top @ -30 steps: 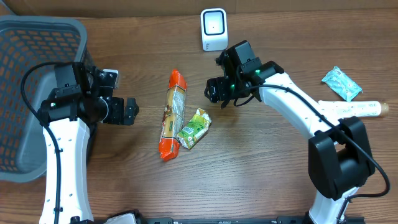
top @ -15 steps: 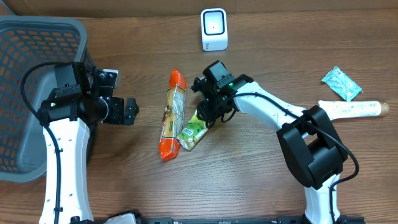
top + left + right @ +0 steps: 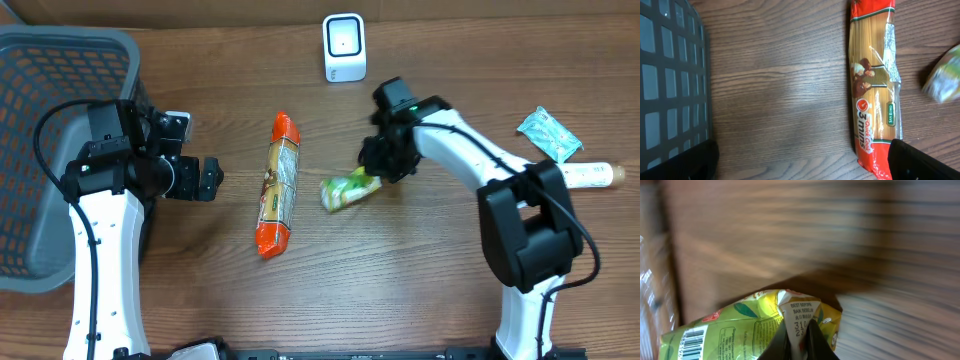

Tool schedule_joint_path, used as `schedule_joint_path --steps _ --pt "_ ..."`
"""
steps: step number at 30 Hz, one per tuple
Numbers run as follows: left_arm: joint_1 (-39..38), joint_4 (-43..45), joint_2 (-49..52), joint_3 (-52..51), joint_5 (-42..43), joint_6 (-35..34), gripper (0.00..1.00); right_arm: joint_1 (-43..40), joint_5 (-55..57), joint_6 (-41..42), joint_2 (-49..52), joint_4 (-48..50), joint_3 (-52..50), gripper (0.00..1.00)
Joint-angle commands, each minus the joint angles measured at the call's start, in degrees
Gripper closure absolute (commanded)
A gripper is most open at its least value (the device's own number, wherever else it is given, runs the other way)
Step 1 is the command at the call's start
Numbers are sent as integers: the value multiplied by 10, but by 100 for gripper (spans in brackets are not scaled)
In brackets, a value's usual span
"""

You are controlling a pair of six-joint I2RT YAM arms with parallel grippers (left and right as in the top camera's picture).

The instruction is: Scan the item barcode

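Hidden: barcode (image 3: 690, 342) running off frame.
Axis: crinkled green foil packet (image 3: 348, 191) lying left-right.
My right tool (image 3: 372, 178): pinching its end seam.
My left tool (image 3: 210, 178): spreading wide.

The table (image 3: 400, 290) is matt brown wood with a fine grain. The green pouch (image 3: 348, 191) is shiny, crinkled film with a flat sealed seam. The spaghetti packet (image 3: 277, 185) is glossy clear plastic with printed red ends. The basket (image 3: 70, 40) is dull grey plastic lattice, the scanner (image 3: 344, 47) smooth white plastic, the teal packet (image 3: 549, 134) creased film
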Motion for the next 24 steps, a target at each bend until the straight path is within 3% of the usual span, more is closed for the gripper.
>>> schedule_joint_path --steps 1,3,5,6,7,8,13,18,23,24 --pt "-1 0 3 10 5 11 1 -18 112 186 -45 -17 22 96" --pt "-1 0 4 10 5 11 0 -16 105 182 -45 -25 22 96" --pt "-1 0 3 10 5 11 1 -10 84 152 -45 -44 22 88" --pt "-1 0 3 10 5 11 0 -10 63 129 -45 -59 22 78" --pt "-1 0 4 10 5 11 0 -10 38 99 -47 -78 22 54" --pt "-1 0 4 10 5 11 0 -10 11 61 -48 -96 22 47" --pt "-1 0 4 10 5 11 0 -10 -76 -181 -70 -208 23 32" --pt "-1 0 4 10 5 11 0 1 -58 -380 -98 -286 23 18" --pt "-1 0 4 10 5 11 0 16 59 -396 -105 -208 24 9" --pt "-1 0 4 10 5 11 0 16 92 -397 -104 -170 23 2"
